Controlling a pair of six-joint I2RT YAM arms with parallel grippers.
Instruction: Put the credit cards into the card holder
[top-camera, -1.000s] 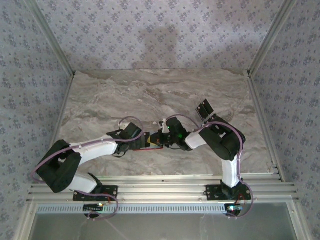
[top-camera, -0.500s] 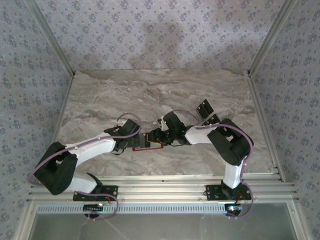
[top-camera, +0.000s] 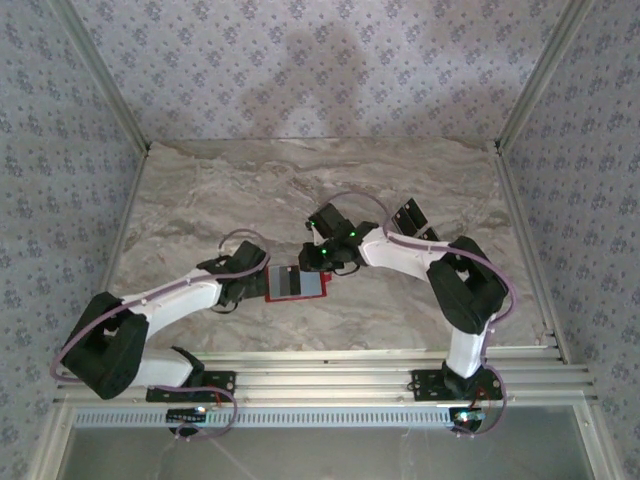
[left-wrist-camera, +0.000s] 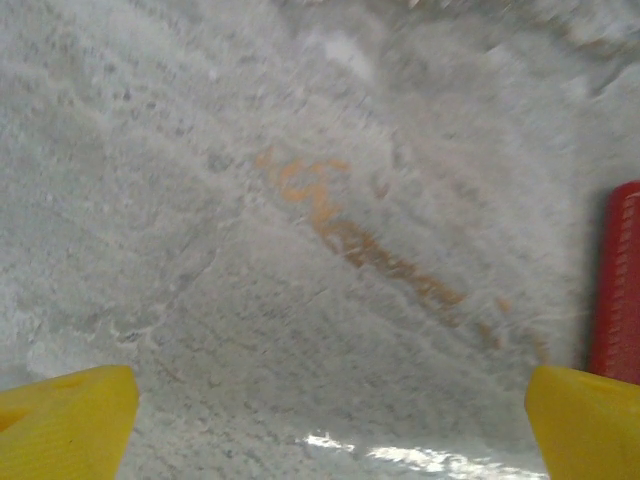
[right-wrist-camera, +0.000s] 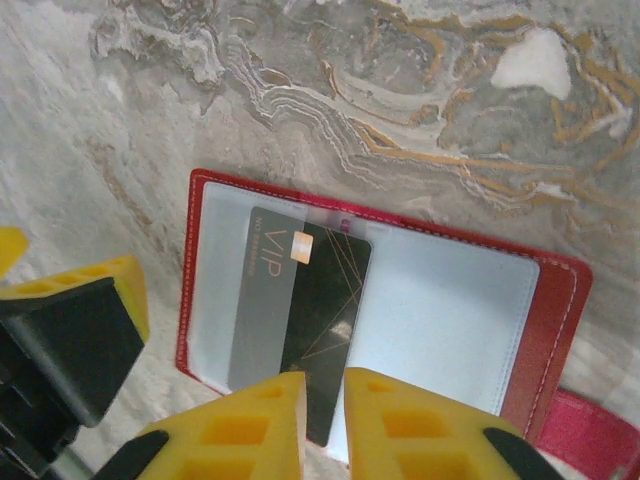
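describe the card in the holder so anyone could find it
Near the middle of the marble table lies the open red card holder. On its pale inside sits one dark credit card marked VIP; the other cards lie loose to the right.

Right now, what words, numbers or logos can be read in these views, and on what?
"VIP": on the dark card lying on the open holder, right wrist view.
Small print left of it on the same card: too small to read.
Loose cards in the top view: too small to read anything.
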